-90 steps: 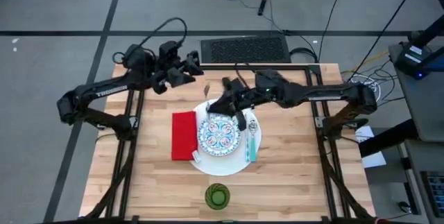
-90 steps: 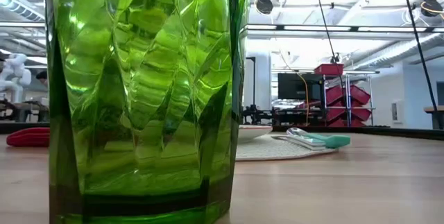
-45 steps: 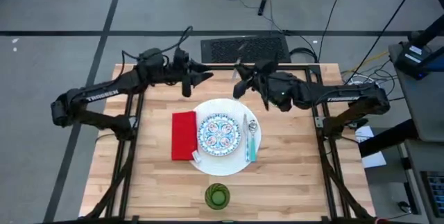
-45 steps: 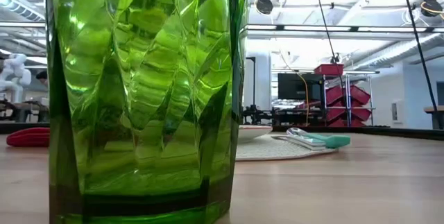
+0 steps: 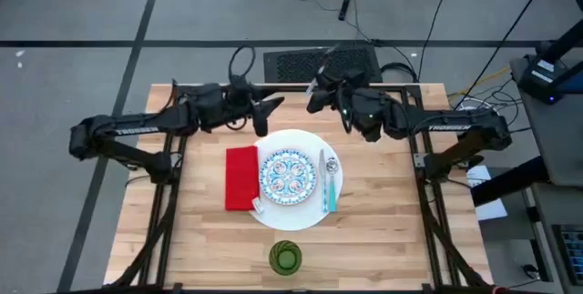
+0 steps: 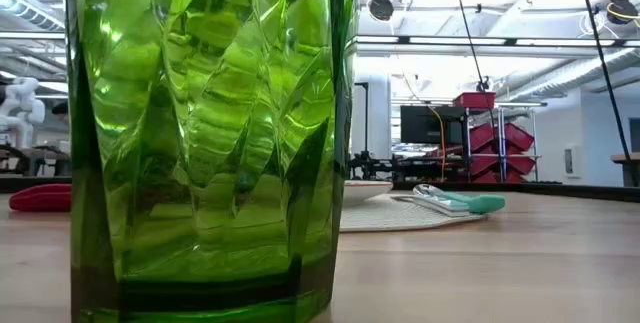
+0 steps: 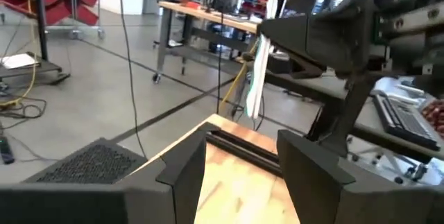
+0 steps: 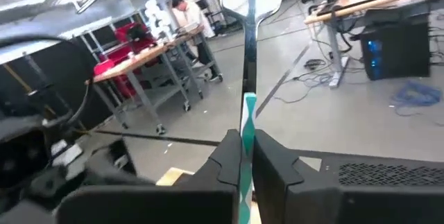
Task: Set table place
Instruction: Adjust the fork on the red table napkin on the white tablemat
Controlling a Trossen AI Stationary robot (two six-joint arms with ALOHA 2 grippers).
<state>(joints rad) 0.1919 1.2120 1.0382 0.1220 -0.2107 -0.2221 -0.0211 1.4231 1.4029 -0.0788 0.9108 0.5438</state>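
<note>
**Right arm clear of the plate**

The right gripper, over the white plate a second before, hung near the table far edge, pinching a slim silver-and-teal utensil (probably the fork). The left gripper hovered beside it, fingers parted and empty. The napkin, patterned plate and teal spoon lay mid-table, with the green cup at the near edge. Bare boards lay on both sides.

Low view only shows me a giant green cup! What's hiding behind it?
Observer: From above, a small patterned plate sits on a big white plate.
Operator: Where are the arms?
Observer: Both hover over the far edge of the table. The right gripper is shut on a teal-handled utensil.
Operator: And the other one?
Observer: The left gripper is open and empty.
</note>
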